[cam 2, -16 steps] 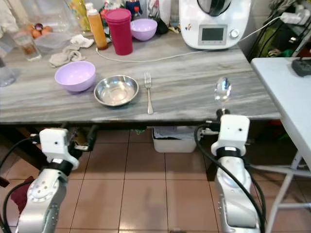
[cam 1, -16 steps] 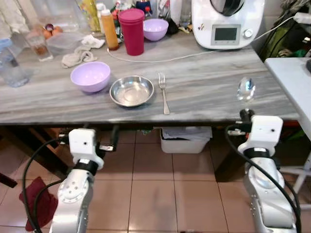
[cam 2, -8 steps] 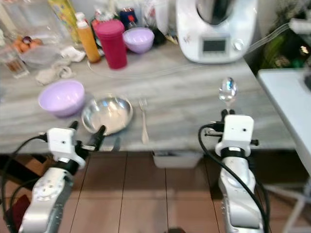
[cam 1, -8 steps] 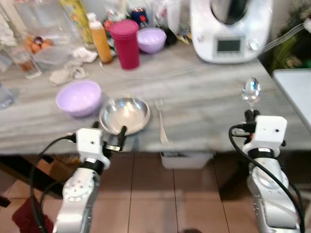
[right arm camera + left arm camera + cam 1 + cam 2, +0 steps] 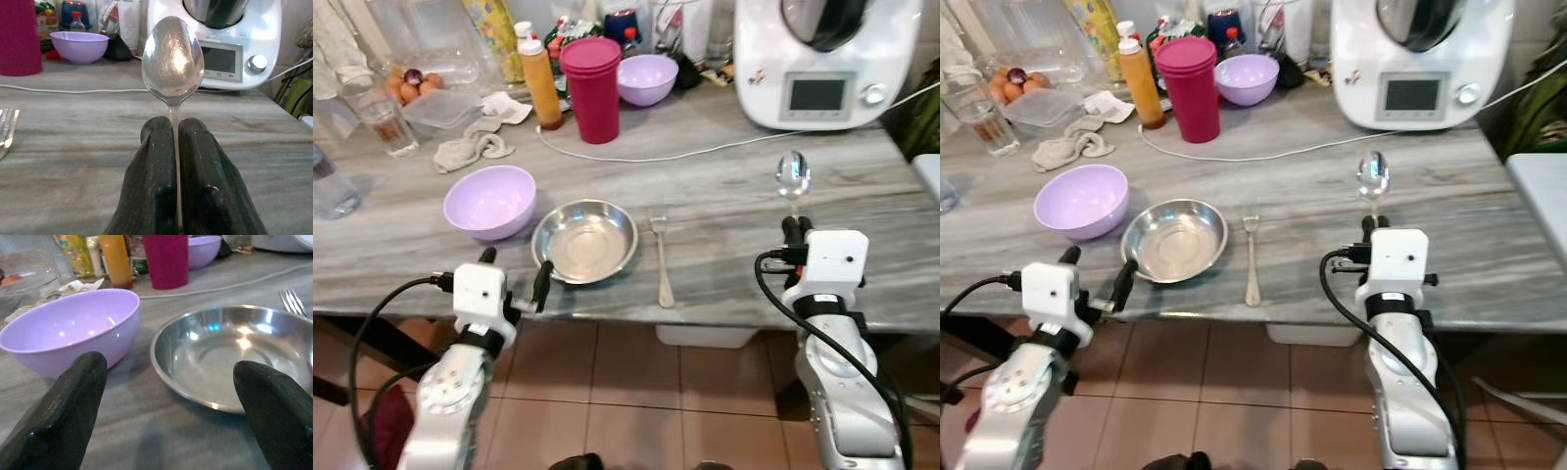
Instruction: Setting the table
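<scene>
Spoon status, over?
Right tool shut on spoon, held above table. Left tool open by steel bowl. Fork already placed.

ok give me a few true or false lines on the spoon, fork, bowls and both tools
1. The right tool is shut on the spoon. True.
2. The fork lies inside the steel bowl. False: it lies on the table beside the bowl, on the robot's right of it.
3. The left tool is open, with nothing in it. True.
4. The purple bowl is stacked in the steel bowl. False: they sit side by side on the table.
5. The spoon lies flat on the table. False: it is held with its bowl end pointing away from the tool.
</scene>
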You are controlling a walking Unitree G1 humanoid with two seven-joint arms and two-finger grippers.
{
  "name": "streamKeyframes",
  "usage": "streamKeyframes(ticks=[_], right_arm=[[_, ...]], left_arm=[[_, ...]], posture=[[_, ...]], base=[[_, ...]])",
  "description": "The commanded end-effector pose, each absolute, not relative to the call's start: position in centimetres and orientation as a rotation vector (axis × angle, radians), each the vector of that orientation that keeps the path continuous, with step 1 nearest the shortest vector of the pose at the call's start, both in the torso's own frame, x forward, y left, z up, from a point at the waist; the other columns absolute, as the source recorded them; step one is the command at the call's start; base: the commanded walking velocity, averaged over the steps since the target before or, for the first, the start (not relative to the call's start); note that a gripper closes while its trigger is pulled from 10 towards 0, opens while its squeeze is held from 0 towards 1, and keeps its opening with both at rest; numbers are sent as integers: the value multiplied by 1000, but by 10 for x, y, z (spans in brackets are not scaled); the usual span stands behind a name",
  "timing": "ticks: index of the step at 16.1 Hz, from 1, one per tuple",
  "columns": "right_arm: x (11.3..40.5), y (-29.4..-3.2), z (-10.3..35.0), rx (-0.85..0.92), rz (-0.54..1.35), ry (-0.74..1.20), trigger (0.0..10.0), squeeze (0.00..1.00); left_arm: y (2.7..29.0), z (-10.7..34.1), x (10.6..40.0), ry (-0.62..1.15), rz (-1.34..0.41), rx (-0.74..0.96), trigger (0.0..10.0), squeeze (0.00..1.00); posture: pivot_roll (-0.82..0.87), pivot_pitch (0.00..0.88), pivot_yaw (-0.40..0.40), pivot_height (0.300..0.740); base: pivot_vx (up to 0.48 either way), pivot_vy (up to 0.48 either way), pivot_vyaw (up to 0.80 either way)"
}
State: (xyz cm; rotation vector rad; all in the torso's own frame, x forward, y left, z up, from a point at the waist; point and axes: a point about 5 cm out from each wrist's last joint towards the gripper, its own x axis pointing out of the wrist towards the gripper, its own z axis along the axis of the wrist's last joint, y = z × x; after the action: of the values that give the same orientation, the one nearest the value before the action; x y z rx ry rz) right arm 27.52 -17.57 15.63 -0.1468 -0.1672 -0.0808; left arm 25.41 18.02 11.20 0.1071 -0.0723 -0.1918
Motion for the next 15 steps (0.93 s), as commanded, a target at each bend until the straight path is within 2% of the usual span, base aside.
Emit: streamKeyframes(ticks=[1,3,5,10,15], right_arm=[[277,-167,156,-120,-47,-161,10000,0],[283,-158,144,22,-37,-69,10000,0],[290,-149,140,58,-16,-38,10000,0],[301,-123,138,159,57,19,10000,0],[312,-108,129,229,91,111,10000,0]], left_arm=[[184,114,251,-82,-218,121,10000,0],[182,117,252,-80,-317,136,10000,0],[178,119,251,-79,-385,138,10000,0],[176,120,248,-76,-414,139,10000,0],[175,120,246,-70,-432,130,10000,0]], posture=[[-159,150,69,740],[-158,153,73,740],[-157,156,75,740],[-154,172,77,740],[-139,175,72,740]], base=[[0,0,0],[0,0,0],[0,0,0],[0,0,0],[0,0,0]])
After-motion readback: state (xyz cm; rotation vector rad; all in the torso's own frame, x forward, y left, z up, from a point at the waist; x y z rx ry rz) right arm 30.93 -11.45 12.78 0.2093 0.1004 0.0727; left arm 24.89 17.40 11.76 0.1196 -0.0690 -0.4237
